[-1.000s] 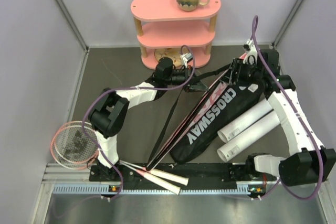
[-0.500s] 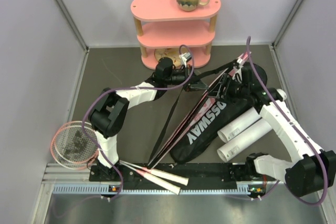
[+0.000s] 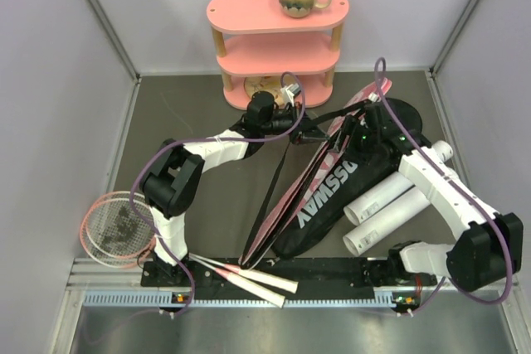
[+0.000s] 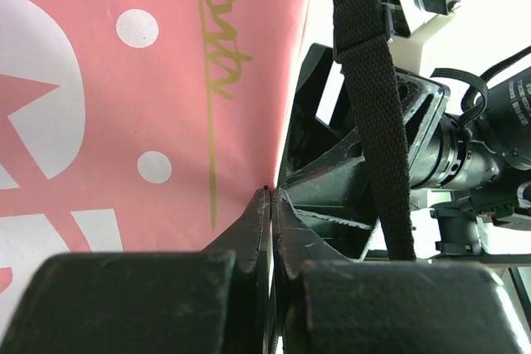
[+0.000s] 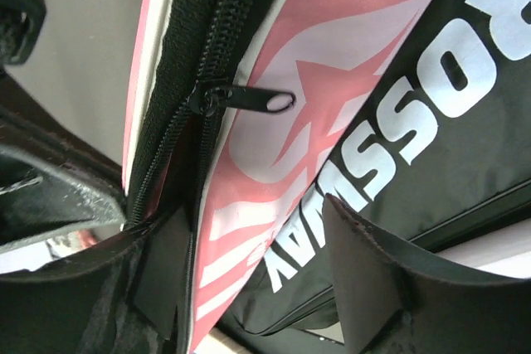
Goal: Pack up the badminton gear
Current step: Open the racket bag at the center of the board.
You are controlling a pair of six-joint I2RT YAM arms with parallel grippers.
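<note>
Pink bag (image 4: pixel 124 122) up on its edge at mid-bench, with both arms at it

The left end effector (image 4: pixel 270 205) is pinched tight on the pink bag's rim, holding it against the black CROSSWAY bag (image 3: pixel 332 196), which lies toward the right edge of the bench (image 3: pixel 191 105). The right end effector (image 5: pixel 249 213) has its fingers spread, one on either side of the zipper seam. The zip pull (image 5: pixel 249 99) sits just ahead of them.
</note>
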